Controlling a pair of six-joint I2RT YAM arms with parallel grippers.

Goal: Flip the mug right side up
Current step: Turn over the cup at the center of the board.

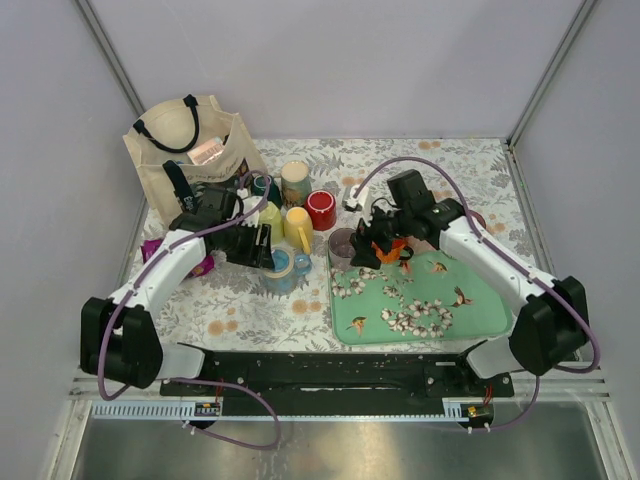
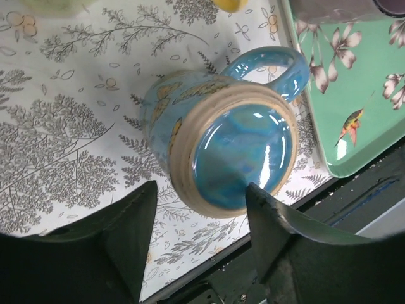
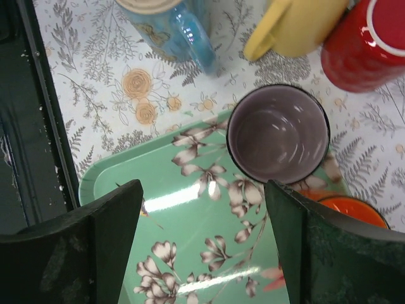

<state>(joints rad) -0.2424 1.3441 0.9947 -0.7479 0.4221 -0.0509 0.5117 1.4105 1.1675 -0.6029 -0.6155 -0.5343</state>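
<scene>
Upside down, seemingly untouched, blue mug [image 2: 228,149] sits beneath spread left hand [image 2: 201,196]; purple cup [image 3: 278,136] is empty.

Blue glazed mug [image 2: 221,136], upside down on floral table [image 2: 63,139], glossy blue base with tan unglazed ring facing up, yellow-brown motifs on side, handle [image 2: 278,66] toward green tray [image 2: 361,95], just beside it.

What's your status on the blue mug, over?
Left gripper jaws open, over blue mug. Mug base-up, not gripped. Right gripper jaws open over green tray. Tray edge close beside mug handle.
</scene>
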